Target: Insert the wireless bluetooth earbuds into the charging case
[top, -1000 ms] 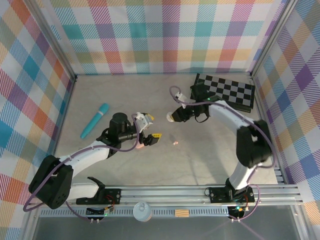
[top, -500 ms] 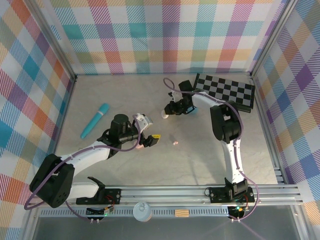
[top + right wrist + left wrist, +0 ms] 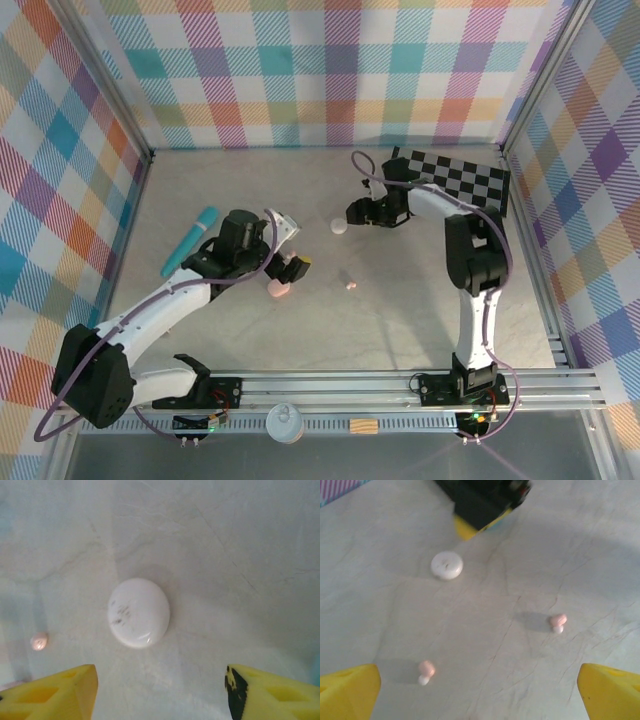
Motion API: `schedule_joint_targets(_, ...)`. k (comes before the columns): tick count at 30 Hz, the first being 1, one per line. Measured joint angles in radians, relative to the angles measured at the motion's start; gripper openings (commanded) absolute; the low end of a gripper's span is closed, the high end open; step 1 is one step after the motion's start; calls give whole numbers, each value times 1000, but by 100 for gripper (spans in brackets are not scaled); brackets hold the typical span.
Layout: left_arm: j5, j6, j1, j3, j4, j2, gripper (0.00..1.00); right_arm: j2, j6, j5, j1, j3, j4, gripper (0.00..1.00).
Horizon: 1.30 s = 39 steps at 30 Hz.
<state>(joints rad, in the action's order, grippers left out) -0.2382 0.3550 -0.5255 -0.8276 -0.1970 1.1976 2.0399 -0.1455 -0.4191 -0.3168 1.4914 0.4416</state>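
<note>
The white pebble-shaped charging case [image 3: 339,227] lies closed on the table, free of both grippers. My right gripper [image 3: 354,213] stands open just right of it; in the right wrist view the case [image 3: 139,612] sits ahead of the gripper [image 3: 160,695] and its yellow fingertips [image 3: 50,695]. My left gripper [image 3: 292,262] is wide open with nothing between its fingertips [image 3: 347,692]. Two pink earbuds [image 3: 426,671] [image 3: 558,622] rest on the table ahead of the left gripper [image 3: 480,695], with the case [image 3: 446,565] beyond. One earbud [image 3: 351,286] lies mid-table and also shows at the left of the right wrist view [image 3: 39,641].
A long teal tube [image 3: 190,240] lies at the left, beside the left arm. A checkerboard plate [image 3: 455,180] sits at the back right. A larger pink rounded piece [image 3: 277,290] lies just on the near side of the left gripper. Plaid walls enclose the table.
My right gripper let go of the white case, which now lies on the table, and drew back to the right. My left gripper opened wider and shifted slightly back.
</note>
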Motion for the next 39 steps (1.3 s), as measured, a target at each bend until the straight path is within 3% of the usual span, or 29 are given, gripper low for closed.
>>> schedule_joint_targets(4,95,48,-6,-79,-228,19,99,-150,36,-10,-1,-89,-42,82)
schedule_joint_targets(10,196,89,-15,-89,-436,102,98,-254,80,-27,-1,-162,-67,84)
schedule_joint_targets(24,222,92,-19,-87,-414,353,89,-310,109,-31,-1,-225,-78,84)
schedule_joint_targets(30,222,114,-31,-91,-397,440,75,-330,109,-30,-1,-257,-94,84)
schedule_joint_targets(34,217,123,-36,-112,-388,458,58,-331,109,-26,-1,-279,-98,84)
schedule_joint_targets(39,214,129,-38,-112,-375,462,43,-331,109,-26,-1,-284,-101,84)
